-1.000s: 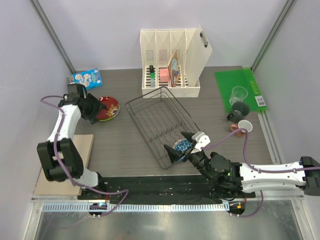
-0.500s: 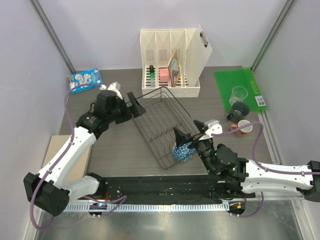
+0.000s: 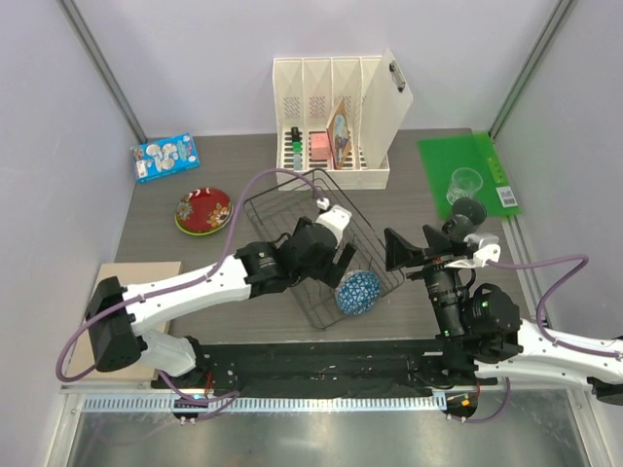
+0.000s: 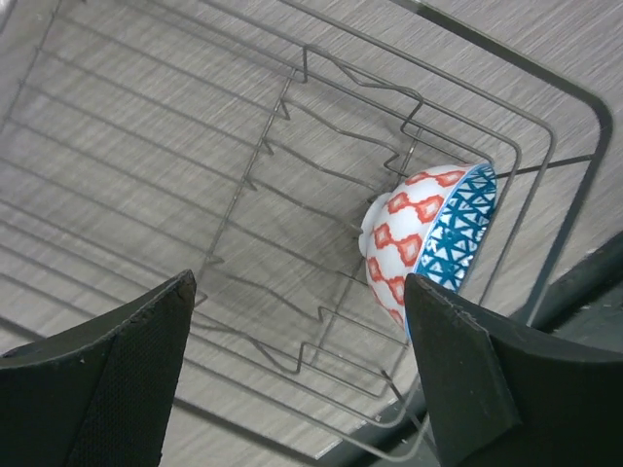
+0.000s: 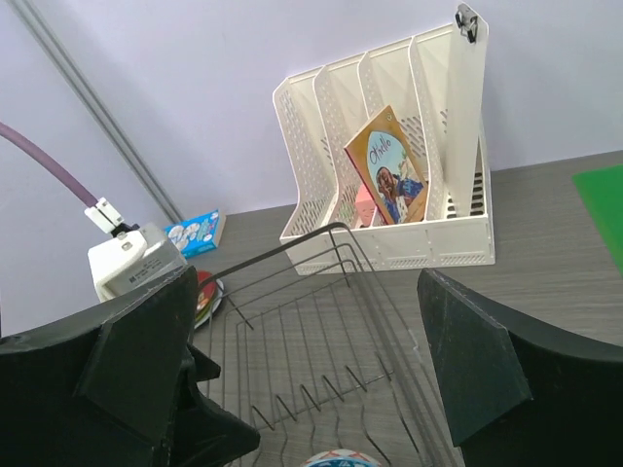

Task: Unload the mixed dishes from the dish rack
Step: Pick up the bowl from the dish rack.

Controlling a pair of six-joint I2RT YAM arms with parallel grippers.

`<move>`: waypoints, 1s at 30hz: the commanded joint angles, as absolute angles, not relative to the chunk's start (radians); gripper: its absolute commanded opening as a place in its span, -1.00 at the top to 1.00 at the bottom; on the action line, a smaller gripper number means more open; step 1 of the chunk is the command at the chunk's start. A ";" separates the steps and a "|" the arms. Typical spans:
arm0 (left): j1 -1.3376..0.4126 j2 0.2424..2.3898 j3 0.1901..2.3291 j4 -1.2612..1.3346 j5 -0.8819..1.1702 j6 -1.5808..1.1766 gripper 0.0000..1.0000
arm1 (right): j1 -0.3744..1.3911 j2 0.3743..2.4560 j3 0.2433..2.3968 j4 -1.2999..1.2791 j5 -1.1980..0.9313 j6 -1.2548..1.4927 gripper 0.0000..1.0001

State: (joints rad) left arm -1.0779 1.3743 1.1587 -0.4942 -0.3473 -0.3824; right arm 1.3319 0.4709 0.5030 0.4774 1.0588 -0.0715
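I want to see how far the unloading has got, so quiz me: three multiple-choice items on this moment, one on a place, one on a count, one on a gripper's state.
1. Where is the blue patterned bowl relative to the dish rack?
A) inside, at its far end
B) inside, at its near end
C) outside it

2. How many dishes are in the rack?
A) one
B) two
C) three

3. The left gripper is:
A) shut on the bowl
B) shut on a rack wire
C) open, holding nothing

Answers:
1 B, it stands on edge among the wires nearest the arm bases.
2 A, only the bowl shows inside.
3 C, the left wrist view shows its fingers wide apart with nothing gripped.
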 commanded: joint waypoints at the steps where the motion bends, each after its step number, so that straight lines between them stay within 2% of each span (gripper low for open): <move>1: -1.156 1.419 1.184 -0.398 -0.495 -0.281 -0.71 | 1.330 0.471 0.499 0.459 1.088 -0.041 -0.99; 5: -1.244 1.479 1.170 -0.339 -0.568 -0.230 -0.71 | 1.330 0.468 0.485 0.451 1.075 -0.025 -1.00; 13: -1.247 1.588 1.163 -0.279 -0.509 -0.222 -0.60 | 1.328 0.446 0.469 0.414 1.065 -0.002 -0.99; 16: -1.246 1.614 1.161 -0.276 -0.505 -0.219 -0.44 | 1.330 0.420 0.457 0.407 1.065 0.021 -0.99; 22: -1.247 1.634 1.144 -0.268 -0.500 -0.224 0.06 | 1.330 0.382 0.448 0.384 1.072 0.023 -0.99; 23: -1.246 1.635 1.141 -0.262 -0.499 -0.229 0.23 | 1.330 0.377 0.448 0.379 1.074 0.020 -0.99; 25: -1.246 1.635 1.132 -0.258 -0.492 -0.236 0.40 | 1.330 0.368 0.446 0.380 1.075 0.017 -0.99; 30: -1.246 1.638 1.117 -0.249 -0.483 -0.253 0.42 | 1.330 0.362 0.448 0.379 1.075 0.015 -0.99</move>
State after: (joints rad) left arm -1.2480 1.6356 1.1301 -0.3038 -0.4854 -0.2321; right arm 1.3315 0.3702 0.4446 0.3649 1.0626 -0.0006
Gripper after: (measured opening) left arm 0.294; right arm 0.996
